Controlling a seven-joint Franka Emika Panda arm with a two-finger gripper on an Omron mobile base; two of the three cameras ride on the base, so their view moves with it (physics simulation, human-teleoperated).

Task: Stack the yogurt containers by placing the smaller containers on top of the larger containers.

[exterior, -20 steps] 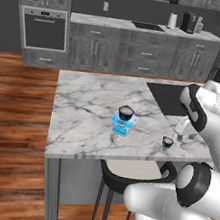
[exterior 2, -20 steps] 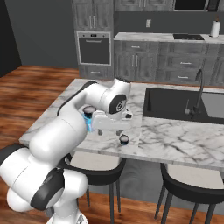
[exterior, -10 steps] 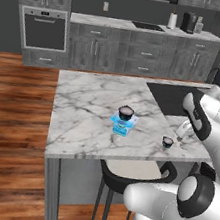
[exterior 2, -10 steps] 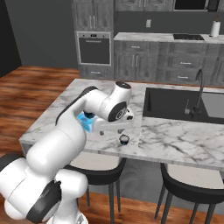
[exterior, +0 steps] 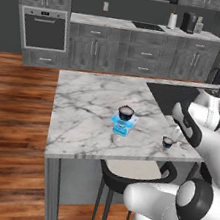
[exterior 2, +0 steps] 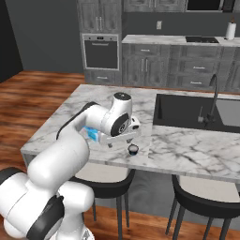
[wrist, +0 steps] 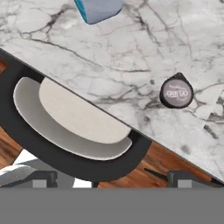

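The light-blue tub point(exterior: 123, 125) stands mid-counter, and the wider dark cup point(exterior: 126, 110) rests on top of it. The tiny dark cup point(exterior: 167, 142) sits alone near the counter's front edge, right of the tub. My gripper point(exterior: 175, 134) hangs open just beside and above that tiny cup. In the right base view my gripper point(exterior 2: 121, 142) is left of the tiny cup point(exterior 2: 133, 149), and my arm covers most of the tub point(exterior 2: 91, 135). The hand view has the tiny cup point(wrist: 176, 92) upper right, a tub corner point(wrist: 98, 9) at the top, and wide-apart fingertips point(wrist: 183, 178) holding nothing.
The marble island point(exterior: 83, 102) ends just in front of the tiny cup. A dark stool with a pale seat point(wrist: 74, 127) is tucked under that edge. A black sink point(exterior 2: 197, 112) with a faucet point(exterior 2: 213, 96) lies to the right.
My hand has moved away from the tub, down and toward the front edge by the tiny cup. The jaws stay open. The containers have not moved.
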